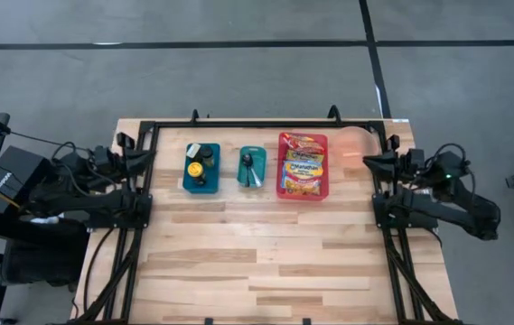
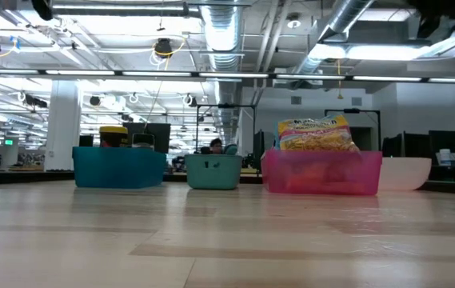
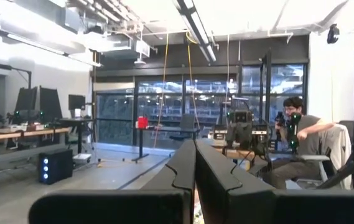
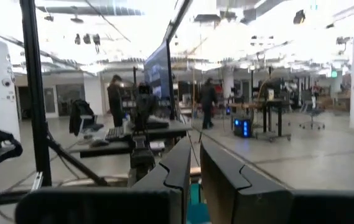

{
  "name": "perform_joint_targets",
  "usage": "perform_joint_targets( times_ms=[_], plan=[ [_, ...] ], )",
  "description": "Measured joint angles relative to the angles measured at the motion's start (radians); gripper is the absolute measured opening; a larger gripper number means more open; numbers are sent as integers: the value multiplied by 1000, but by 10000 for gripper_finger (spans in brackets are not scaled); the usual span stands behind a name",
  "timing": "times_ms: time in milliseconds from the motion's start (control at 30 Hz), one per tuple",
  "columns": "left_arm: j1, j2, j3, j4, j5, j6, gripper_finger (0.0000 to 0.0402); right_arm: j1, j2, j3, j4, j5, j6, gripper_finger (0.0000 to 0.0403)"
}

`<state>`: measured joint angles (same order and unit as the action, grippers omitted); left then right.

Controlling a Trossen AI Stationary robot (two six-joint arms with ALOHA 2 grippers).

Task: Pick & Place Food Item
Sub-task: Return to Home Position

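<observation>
Left gripper [image 3: 195, 149] closed and empty, right gripper [image 4: 195, 149] a crack apart and empty, both arms folded at the table's [image 1: 266, 262] sides. Noodle packs [image 1: 303, 164] lie in the red bin [image 1: 280, 167]: light, crinkly, likely slippery, probably best pinched at an edge seam.

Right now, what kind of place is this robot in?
Probably a robotics lab or workshop: bare ceiling ducts overhead, desks with monitors behind, and robot arms parked at both sides of a wooden table.

Wooden table [image 1: 266, 262]: blue bin [image 1: 214, 173], green bin [image 1: 258, 153], red bin [image 1: 280, 168] in row near far edge; pale bowl [image 2: 407, 174] beside red bin.
</observation>
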<state>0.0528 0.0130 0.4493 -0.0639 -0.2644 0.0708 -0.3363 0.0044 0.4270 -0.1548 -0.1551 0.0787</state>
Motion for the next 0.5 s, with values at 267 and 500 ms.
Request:
perform_joint_targets(
  times_ms=[267, 500],
  plan=[
    [0, 7, -248, 334, 5, 0, 0, 0, 0, -190, 268, 0, 59, 33],
    [0, 7, -396, 440, 11, -33, 0, 0, 0, -279, 311, 0, 98, 33]
  ],
)
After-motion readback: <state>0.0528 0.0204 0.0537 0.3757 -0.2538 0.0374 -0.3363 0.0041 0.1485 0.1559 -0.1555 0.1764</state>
